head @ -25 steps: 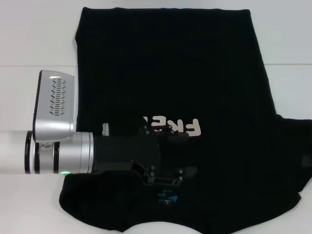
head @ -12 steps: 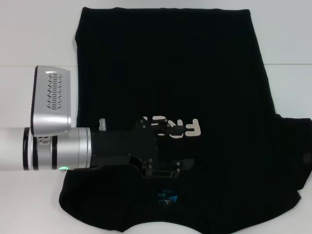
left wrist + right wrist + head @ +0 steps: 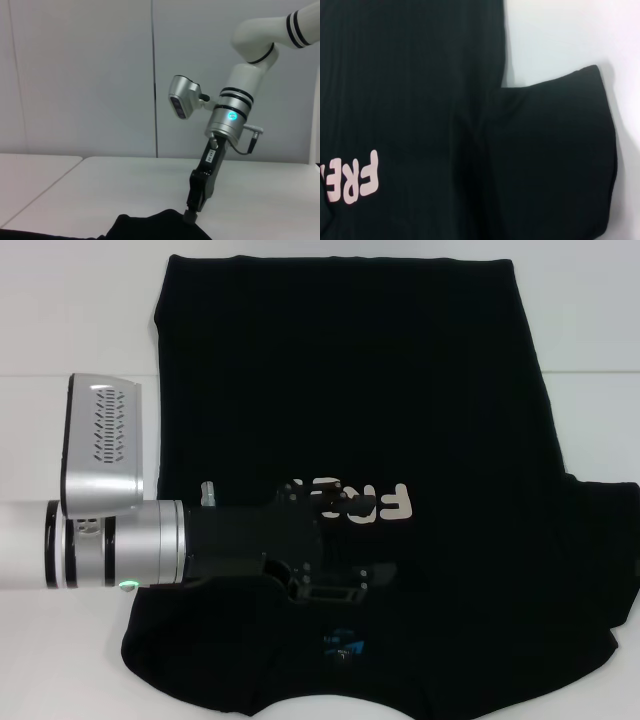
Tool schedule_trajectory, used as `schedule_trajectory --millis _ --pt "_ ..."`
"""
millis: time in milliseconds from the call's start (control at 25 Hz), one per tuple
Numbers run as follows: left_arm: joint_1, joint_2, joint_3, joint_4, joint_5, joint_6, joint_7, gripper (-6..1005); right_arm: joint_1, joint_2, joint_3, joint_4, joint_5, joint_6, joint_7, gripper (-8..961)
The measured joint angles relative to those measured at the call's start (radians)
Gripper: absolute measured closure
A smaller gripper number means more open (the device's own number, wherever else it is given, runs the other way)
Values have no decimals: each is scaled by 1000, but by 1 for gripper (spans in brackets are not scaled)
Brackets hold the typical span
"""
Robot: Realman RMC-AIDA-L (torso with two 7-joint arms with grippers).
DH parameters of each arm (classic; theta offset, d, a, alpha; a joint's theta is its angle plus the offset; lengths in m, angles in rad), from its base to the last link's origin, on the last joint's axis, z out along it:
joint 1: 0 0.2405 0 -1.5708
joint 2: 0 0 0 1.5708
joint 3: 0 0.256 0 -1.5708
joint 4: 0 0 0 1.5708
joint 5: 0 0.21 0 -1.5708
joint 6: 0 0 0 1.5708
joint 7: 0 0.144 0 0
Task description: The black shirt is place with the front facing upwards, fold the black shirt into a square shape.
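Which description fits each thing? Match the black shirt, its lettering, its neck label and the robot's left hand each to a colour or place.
Things:
1. black shirt
2. lettering
3. neck label
4. left hand

Descriptions:
A. white, partly hidden by the left hand
B. reaches in from the robot's left, over the shirt's chest
C. spread front up on the white table
D. blue, by the collar at the shirt's end nearest the robot

Pairs: 1-C, 2-A, 3-D, 4-B
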Motion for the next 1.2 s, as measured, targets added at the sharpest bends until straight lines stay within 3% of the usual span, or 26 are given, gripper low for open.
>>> schedule_trajectory --millis 440,1200 --pt "5 -3 -20 -4 0 8 1 229 -38 15 45 -60 16 66 -35 949" --pt "34 -3 -20 -10 -62 28 -34 228 -16 2 60 -143 26 56 -103 948"
